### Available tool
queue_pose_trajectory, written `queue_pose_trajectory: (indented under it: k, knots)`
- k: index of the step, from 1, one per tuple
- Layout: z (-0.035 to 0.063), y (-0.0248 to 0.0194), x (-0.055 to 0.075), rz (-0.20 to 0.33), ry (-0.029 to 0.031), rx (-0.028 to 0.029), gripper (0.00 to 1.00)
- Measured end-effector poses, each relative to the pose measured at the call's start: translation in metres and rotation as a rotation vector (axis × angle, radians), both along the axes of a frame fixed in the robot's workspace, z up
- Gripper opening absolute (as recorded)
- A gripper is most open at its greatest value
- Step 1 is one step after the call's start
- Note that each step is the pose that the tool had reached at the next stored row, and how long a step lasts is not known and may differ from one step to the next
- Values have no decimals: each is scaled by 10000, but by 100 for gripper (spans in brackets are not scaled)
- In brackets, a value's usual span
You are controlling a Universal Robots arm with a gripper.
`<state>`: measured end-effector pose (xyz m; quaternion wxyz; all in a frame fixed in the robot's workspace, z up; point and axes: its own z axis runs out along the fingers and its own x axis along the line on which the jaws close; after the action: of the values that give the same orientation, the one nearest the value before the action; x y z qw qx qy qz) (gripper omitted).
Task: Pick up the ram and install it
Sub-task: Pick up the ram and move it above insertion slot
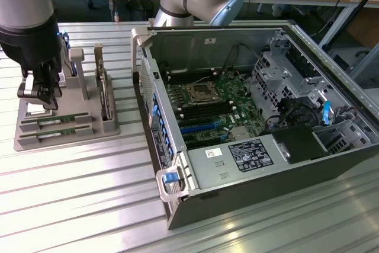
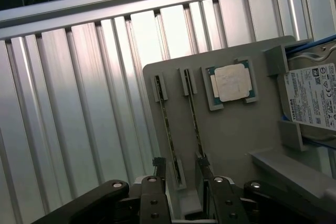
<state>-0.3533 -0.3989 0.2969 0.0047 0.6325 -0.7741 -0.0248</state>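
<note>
The gripper hangs with jaws part open, holding nothing, over one end of the ram, which stands on edge in a slot along the tray edge. Beyond sit a second stick, the processor and the hard drive.

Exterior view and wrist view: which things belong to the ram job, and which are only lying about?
For the job: two ram sticks; open claw near them; computer case.
Lying about: processor chip; hard drive.
</note>
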Motion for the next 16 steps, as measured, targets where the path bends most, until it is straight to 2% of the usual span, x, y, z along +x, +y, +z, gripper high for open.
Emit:
queue_pose_trajectory:
  k: [16]
  knots:
    - [-90, 0, 0, 0, 0, 0, 36]
